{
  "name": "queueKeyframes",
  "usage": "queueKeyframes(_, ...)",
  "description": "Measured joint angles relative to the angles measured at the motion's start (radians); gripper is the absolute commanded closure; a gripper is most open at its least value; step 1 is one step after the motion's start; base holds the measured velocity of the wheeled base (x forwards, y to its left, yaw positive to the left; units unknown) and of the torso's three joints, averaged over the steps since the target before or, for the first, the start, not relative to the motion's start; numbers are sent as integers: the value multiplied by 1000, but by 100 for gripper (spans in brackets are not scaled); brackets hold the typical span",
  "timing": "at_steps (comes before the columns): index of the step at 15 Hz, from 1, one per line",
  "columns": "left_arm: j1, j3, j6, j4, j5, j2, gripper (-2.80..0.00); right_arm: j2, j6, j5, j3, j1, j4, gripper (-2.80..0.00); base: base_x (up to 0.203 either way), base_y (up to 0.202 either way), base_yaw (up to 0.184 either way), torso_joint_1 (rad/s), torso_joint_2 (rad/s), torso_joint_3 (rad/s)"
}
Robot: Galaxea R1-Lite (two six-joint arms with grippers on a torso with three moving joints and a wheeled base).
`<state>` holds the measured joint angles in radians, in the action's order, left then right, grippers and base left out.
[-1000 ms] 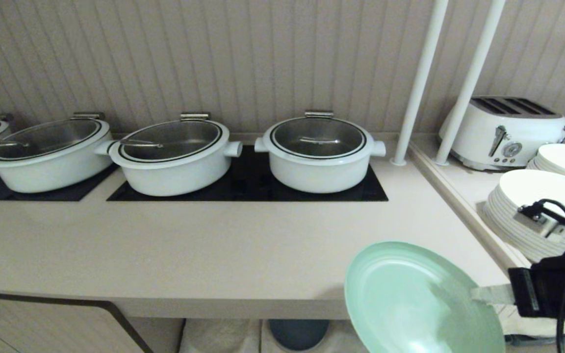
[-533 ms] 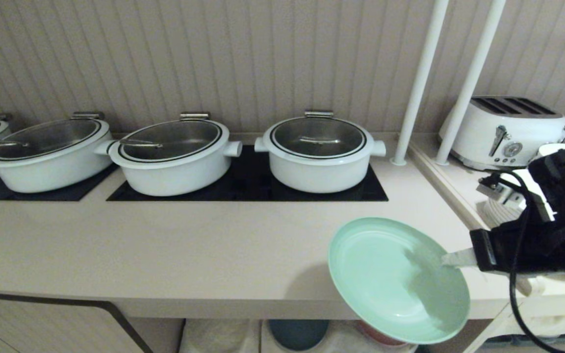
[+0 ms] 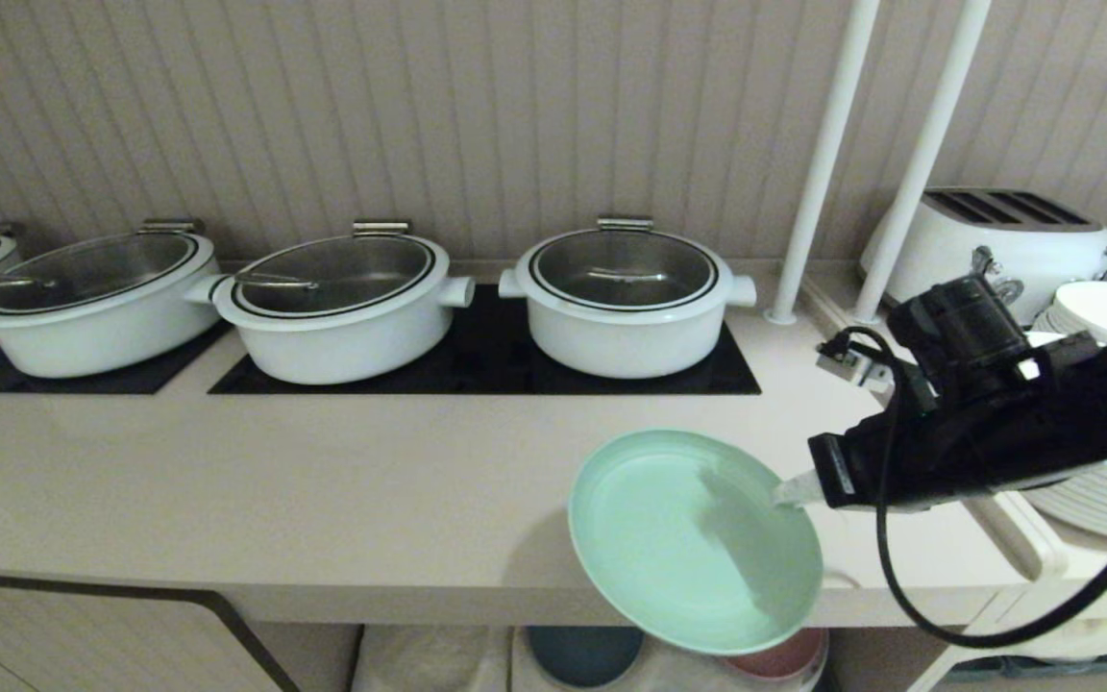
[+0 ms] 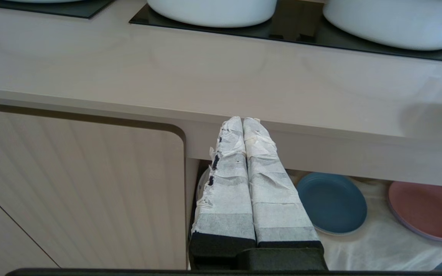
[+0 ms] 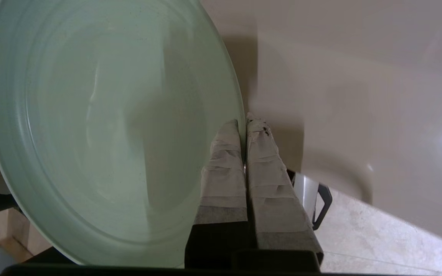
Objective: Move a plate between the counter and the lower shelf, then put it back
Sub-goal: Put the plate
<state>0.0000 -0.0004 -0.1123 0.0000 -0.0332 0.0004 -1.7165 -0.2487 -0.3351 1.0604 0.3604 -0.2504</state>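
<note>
mint plate held at the counter's front edge

the counter (image 3: pixel 323 500) runs the width of the room, long and beige, with black hob panels (image 3: pixel 486 365) set into it toward the back. three white pots (image 3: pixel 626 293) with glass lids sit in a row on those panels, and a sliver of a fourth shows at the far left. on the side ledge to the right there is a white toaster (image 3: pixel 996 240) and stacks of white plates (image 3: pixel 1106 312).

below the counter the lower shelf (image 4: pixel 378 241) is draped in wrinkly white cloth; a dark blue plate (image 4: pixel 332 203) and a pink plate (image 4: pixel 428 211) lie on it, apart from each other.

the plate (image 3: pixel 693 538) hangs above the counter's front edge, tilted, part over the worktop and part out past it. whether its low side touches the counter i can't quite make out from here. the right gripper (image 3: pixel 789 492) comes in from the right, its taped fingers (image 5: pixel 225 161) pinching the plate's rim, one above and one below.

the left gripper (image 4: pixel 243 122) sits low in front of the cabinet, just under the counter's edge, its two wrapped fingers pressed together on nothing.
</note>
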Motion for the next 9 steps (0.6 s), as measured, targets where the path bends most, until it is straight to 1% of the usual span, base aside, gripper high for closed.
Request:
queueKeyframes(5, 0, 0, 0, 0, 0, 0, 0, -121, 1, 4, 124, 63, 0, 0, 0, 0, 0, 0, 0, 0)
queueKeyframes(9, 0, 0, 0, 0, 0, 0, 0, -212, 1, 7, 210, 84, -1, 0, 0, 0, 0, 0, 0, 0)
